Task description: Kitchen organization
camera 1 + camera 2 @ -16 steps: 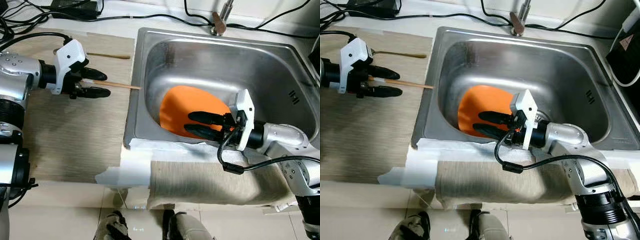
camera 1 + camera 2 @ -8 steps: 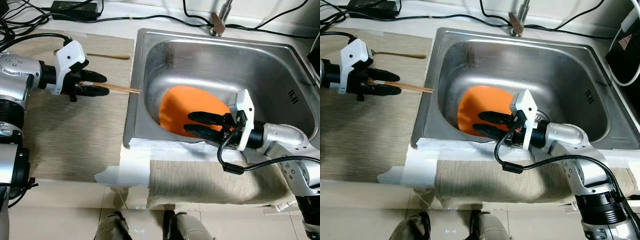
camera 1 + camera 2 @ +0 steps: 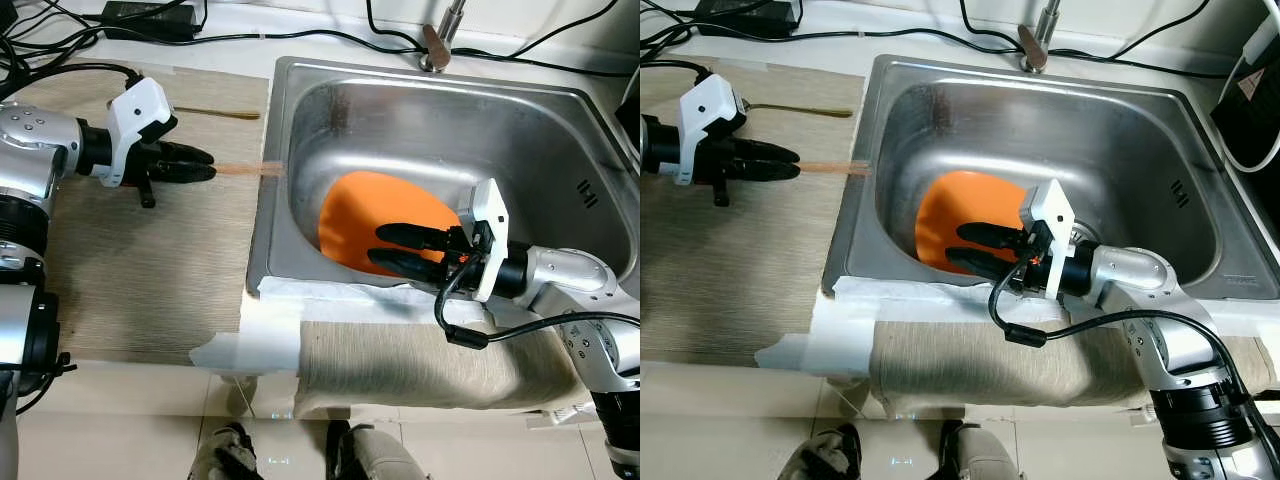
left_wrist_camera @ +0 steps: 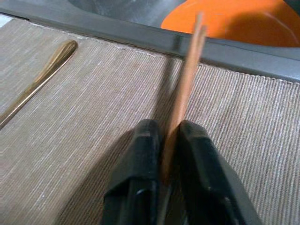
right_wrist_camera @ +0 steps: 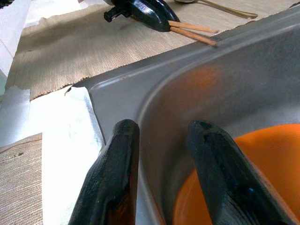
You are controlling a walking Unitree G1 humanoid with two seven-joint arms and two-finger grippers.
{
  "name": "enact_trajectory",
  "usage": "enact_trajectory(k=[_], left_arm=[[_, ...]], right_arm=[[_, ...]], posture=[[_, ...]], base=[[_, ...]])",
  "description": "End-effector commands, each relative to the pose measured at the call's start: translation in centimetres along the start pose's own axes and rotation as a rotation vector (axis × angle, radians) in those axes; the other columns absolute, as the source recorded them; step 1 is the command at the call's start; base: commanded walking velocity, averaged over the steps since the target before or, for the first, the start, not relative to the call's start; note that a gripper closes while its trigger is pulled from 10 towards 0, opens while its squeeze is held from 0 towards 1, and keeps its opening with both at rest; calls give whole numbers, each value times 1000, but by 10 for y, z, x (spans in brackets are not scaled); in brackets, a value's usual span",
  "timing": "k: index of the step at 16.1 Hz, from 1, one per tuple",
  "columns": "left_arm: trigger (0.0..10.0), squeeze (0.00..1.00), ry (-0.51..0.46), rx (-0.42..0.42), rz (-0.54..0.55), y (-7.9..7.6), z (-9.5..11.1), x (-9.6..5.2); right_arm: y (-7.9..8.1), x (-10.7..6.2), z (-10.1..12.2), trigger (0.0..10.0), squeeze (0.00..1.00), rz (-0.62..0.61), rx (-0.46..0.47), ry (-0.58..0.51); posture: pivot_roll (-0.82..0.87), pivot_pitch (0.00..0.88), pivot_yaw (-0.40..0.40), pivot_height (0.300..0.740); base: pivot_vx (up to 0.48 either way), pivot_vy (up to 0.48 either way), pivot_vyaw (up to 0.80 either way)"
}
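Observation:
My left gripper point(image 3: 205, 165) is shut on a pair of wooden chopsticks point(image 3: 250, 169) above the woven mat point(image 3: 140, 280), left of the sink point(image 3: 300, 75). Their tips point at the sink's left rim and look blurred. The left wrist view has the chopsticks point(image 4: 185, 89) clamped between both fingers point(image 4: 145, 154). An orange plate point(image 3: 365, 205) lies on the sink floor. My right gripper point(image 3: 385, 250) is open just over the plate's near edge, holding nothing. A golden spoon point(image 3: 215, 112) lies on the mat behind the left gripper.
The tap point(image 3: 440, 40) stands behind the sink, with black cables point(image 3: 150, 35) along the back of the counter. White paper point(image 3: 270, 335) and a beige cloth point(image 3: 420, 365) cover the counter's front edge. A person's feet point(image 3: 290, 455) stand on the floor below.
The left gripper has closed on the chopsticks and lifted them slightly; they now point straighter at the sink rim. The right arm has not moved.

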State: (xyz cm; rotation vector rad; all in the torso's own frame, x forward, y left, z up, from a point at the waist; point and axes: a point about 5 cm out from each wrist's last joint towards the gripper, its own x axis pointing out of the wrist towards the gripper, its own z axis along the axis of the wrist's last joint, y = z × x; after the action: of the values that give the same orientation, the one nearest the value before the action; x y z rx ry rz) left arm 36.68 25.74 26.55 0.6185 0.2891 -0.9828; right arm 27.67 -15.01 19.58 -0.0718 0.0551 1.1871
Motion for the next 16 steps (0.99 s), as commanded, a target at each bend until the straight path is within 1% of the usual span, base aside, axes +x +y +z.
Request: enact_trajectory(k=[1,4,5,6,7,9,10,11,13,14,15,16], left_arm=[[0,0,97,-72,-48,-11,-26,8],[0,0,60,-43,-13,-7,-21,5],[0,0,26,-19,6,-4,-13,1],[0,0,-11,2,16,-1,-6,-2],[0,0,-82,17,21,0,4,-8],[0,0,-178,32,8,-1,19,-17],[0,0,-211,37,22,-1,24,-20],[0,0,-264,37,50,-1,37,-25],[0,0,-319,0,68,-6,54,-34],[0,0,-339,-27,68,-12,62,-36],[0,0,-357,-57,62,-22,69,-36],[0,0,-378,-102,72,-31,73,-33]], right_arm=[[1,-2,0,10000,0,11,-8,10],[1,-2,1,10000,0,3,-11,1],[0,-1,2,10000,0,-11,-13,-10],[-1,-1,3,10000,0,-28,-13,-21],[-4,-1,4,10000,0,-76,6,-55],[-10,1,8,10000,0,-166,52,-140],[-10,3,10,10000,0,-177,62,-168],[-10,7,14,10000,1000,-181,80,-237],[-7,14,20,10000,1000,-170,129,-339],[-3,18,23,10000,1000,-147,153,-376],[3,22,24,10000,1000,-110,182,-405],[9,25,23,10000,1000,-70,209,-426]], posture=[[-160,202,-89,740],[-161,201,-87,740],[-159,199,-86,740],[-158,199,-85,740],[-154,200,-83,740],[-138,200,-79,740],[-137,202,-78,740],[-127,202,-81,740],[-118,201,-80,740],[-114,204,-79,740],[-105,206,-82,740],[-102,205,-84,740]], base=[[0,0,0],[0,0,0],[0,0,0],[0,0,0],[0,0,0],[0,0,0],[0,0,0],[0,0,0],[0,0,0],[0,0,0],[0,0,0],[0,0,0]])
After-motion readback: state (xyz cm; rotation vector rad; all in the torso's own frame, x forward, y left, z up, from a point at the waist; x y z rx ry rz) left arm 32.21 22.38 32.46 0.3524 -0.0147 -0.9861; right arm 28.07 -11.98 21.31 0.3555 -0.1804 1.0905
